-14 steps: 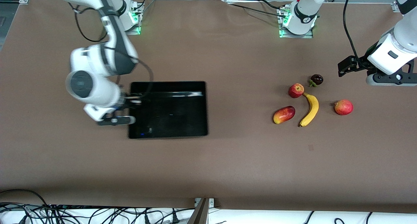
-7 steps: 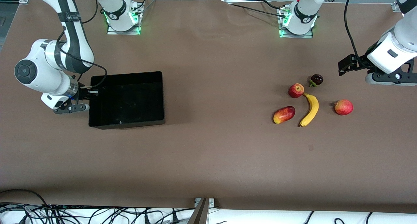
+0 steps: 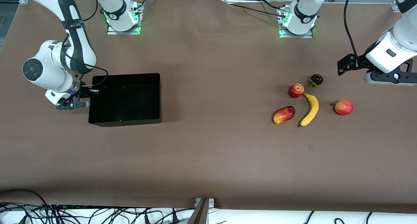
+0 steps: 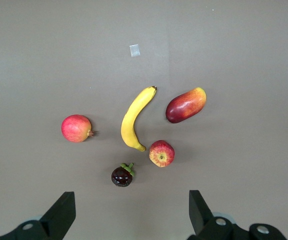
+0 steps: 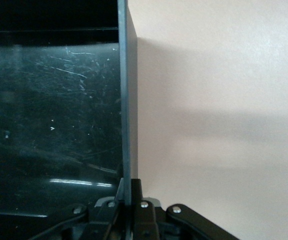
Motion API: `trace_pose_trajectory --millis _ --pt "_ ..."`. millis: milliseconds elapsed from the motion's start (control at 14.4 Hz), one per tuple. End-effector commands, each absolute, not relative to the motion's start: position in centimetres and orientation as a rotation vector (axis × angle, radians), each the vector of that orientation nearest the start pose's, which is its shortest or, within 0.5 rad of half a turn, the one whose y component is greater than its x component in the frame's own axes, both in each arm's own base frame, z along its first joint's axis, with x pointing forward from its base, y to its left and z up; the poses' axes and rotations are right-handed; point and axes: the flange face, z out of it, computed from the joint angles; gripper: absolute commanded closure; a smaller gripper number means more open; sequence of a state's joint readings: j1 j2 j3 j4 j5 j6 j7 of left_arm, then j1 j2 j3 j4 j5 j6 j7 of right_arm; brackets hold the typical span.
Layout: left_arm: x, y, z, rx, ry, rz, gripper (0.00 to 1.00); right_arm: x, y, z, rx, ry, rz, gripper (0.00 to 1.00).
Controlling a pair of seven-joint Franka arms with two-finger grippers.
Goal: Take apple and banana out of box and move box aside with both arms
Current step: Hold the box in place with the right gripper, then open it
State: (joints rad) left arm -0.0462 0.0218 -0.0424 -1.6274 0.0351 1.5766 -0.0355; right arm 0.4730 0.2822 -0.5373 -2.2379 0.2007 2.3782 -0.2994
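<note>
The black tray (image 3: 125, 98) is toward the right arm's end of the table. My right gripper (image 3: 88, 93) is shut on its end wall (image 5: 125, 125), which runs up between the fingers in the right wrist view. The tray is empty. The yellow banana (image 3: 309, 109) lies toward the left arm's end, with the red apple with yellowish patches (image 3: 296, 90) at its farther tip. Both show in the left wrist view: the banana (image 4: 135, 117) and the apple (image 4: 161, 153). My left gripper (image 3: 386, 78) hangs open and empty (image 4: 129, 220) above the table beside the fruits.
A red-yellow mango (image 3: 284, 114) lies beside the banana. A dark mangosteen (image 3: 316, 79) lies just farther than the apple. A second round red fruit (image 3: 343, 107) lies beside the banana toward the left arm's end. A small pale mark (image 3: 311, 147) is on the brown table.
My right gripper has carried the tray from mid-table toward the right arm's end, then shifted slightly. The left arm and the fruits have barely moved.
</note>
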Motion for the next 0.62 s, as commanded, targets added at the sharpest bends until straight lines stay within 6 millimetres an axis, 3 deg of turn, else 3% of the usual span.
trace_pose_trajectory --millis 0,347,417,486,556 --pt "55.2 -4.4 59.3 -3.083 0.114 0.1 0.0 53.0 -4.1 24.8 -3.118 -0.146 0.11 1.0" --pt "55.2 -4.4 59.3 -3.082 0.114 0.102 0.0 53.0 -4.3 23.8 -3.113 -0.101 0.115 1.0" --pt "55.2 -4.4 59.3 -3.082 0.114 0.102 0.0 52.9 -4.3 23.8 -3.113 -0.101 0.117 0.83" --pt "55.2 -4.3 59.3 -3.081 0.111 0.102 0.0 53.1 -4.3 24.3 -3.109 -0.102 0.108 0.43" --pt "55.2 -4.2 59.3 -3.083 0.107 0.102 0.0 53.4 -4.1 24.8 -3.107 -0.109 0.095 0.27"
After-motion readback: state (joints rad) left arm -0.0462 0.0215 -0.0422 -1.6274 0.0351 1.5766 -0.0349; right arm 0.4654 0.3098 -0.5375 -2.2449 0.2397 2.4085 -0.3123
